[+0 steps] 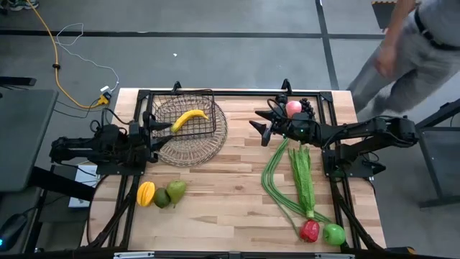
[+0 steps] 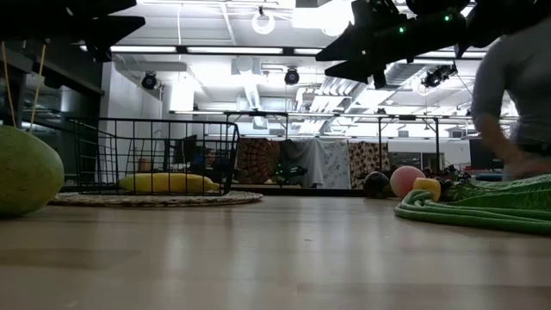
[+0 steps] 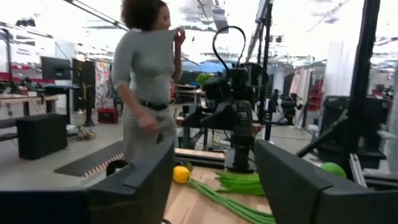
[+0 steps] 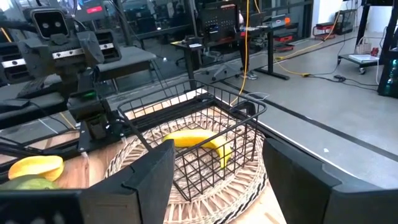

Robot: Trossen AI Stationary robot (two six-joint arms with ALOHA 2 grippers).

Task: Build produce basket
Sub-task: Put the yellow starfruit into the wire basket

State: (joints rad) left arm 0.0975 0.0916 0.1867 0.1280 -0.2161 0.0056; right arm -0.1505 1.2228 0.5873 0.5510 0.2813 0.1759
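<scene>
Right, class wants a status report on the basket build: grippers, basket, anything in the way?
Left gripper open high above the basket rim, empty. Right gripper open, empty, above the table. Banana in basket; other produce outside. Person beyond the table's far right corner.

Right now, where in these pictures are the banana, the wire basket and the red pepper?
banana (image 1: 188, 119): view from above, on the middle of its curved yellow body.
wire basket (image 1: 213, 109): view from above, on its right rim wire.
red pepper (image 1: 310, 231): view from above, on its red top.
</scene>
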